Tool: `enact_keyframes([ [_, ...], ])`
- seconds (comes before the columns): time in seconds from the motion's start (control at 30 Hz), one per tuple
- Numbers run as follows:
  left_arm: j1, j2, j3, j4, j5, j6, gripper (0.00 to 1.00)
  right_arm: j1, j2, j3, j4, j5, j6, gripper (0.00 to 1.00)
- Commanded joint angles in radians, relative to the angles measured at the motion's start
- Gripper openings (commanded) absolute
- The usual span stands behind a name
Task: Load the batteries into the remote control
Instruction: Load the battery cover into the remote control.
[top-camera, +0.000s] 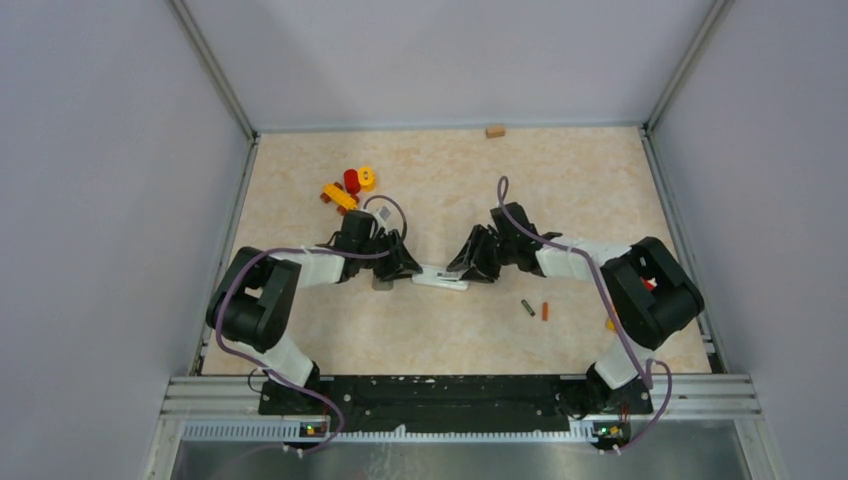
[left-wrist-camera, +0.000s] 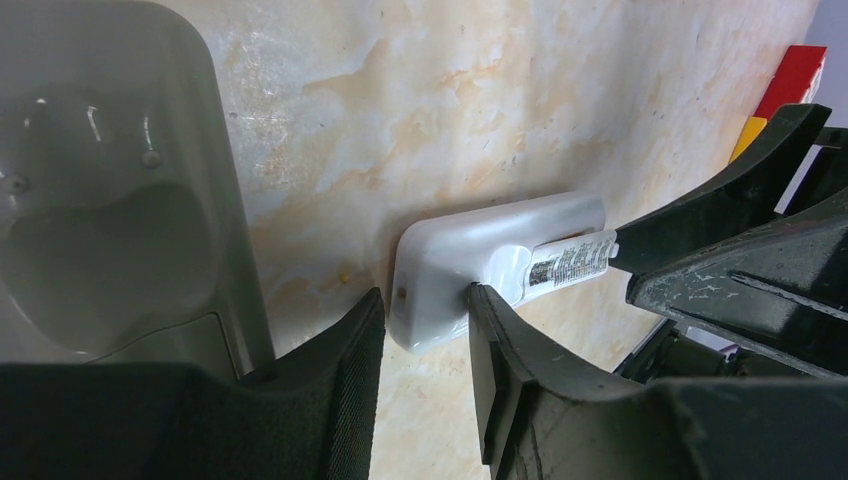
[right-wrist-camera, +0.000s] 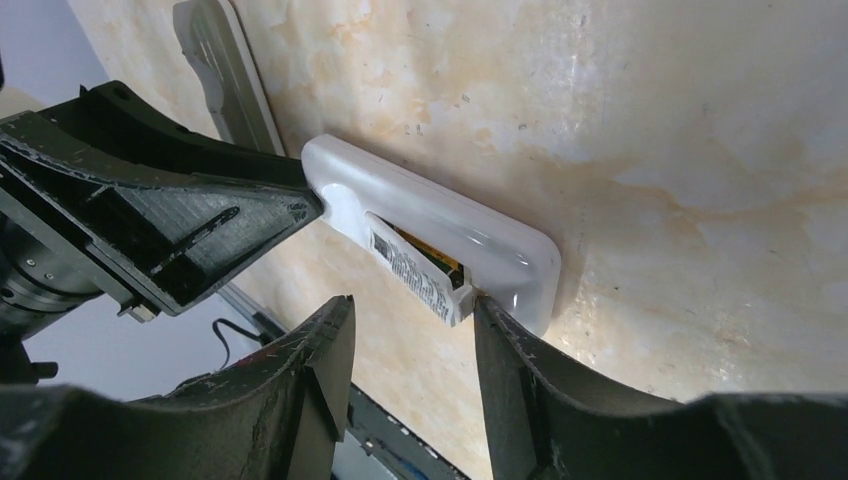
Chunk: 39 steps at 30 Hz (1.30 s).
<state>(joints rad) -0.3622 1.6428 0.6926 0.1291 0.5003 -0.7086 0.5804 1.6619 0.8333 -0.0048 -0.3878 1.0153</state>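
White remote control (top-camera: 441, 279) between both arms' fingers (left-wrist-camera: 500, 350)

Work surface is a tabletop (top-camera: 560, 200) with a beige, marbled stone-look finish, orange-tan veining, light scuffs and specks visible in the wrist views. Enclosed on three sides by plain matte grey-lavender walls (top-camera: 110, 150). Aluminium extrusion posts (top-camera: 212, 70) run up the two back corners, with matching rails along the side edges. Near edge has a black mounting plate (top-camera: 450, 392) across a silver slotted rail (top-camera: 460, 432). Brushed metal sheet (top-camera: 460, 462) sits below that. Lighting is even and diffuse, with soft shadows and a faint sheen on the tabletop.
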Motion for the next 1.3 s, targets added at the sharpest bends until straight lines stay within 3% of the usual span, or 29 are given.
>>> enact_keyframes([
  [0.0, 0.014, -0.018, -0.011, -0.01, -0.013, 0.018, 0.42, 0.003, -0.05, 0.039, -0.083, 0.034, -0.035, 0.48],
  [0.2, 0.019, -0.018, -0.01, -0.014, -0.014, 0.024, 0.43, 0.002, -0.067, 0.057, -0.138, 0.059, -0.065, 0.44],
  [0.37, 0.022, -0.017, -0.012, -0.013, -0.016, 0.025, 0.43, 0.003, -0.06, 0.062, -0.141, 0.077, -0.088, 0.28],
  [0.53, 0.023, -0.014, -0.011, -0.011, -0.015, 0.026, 0.43, 0.002, -0.043, 0.081, -0.132, 0.072, -0.102, 0.22],
  [1.07, 0.023, -0.001, -0.011, -0.008, -0.006, 0.03, 0.43, 0.002, -0.021, 0.118, -0.169, 0.1, -0.132, 0.17],
  [1.27, 0.025, -0.001, -0.01, -0.006, -0.006, 0.032, 0.43, 0.004, -0.044, 0.119, -0.183, 0.131, -0.143, 0.26],
])
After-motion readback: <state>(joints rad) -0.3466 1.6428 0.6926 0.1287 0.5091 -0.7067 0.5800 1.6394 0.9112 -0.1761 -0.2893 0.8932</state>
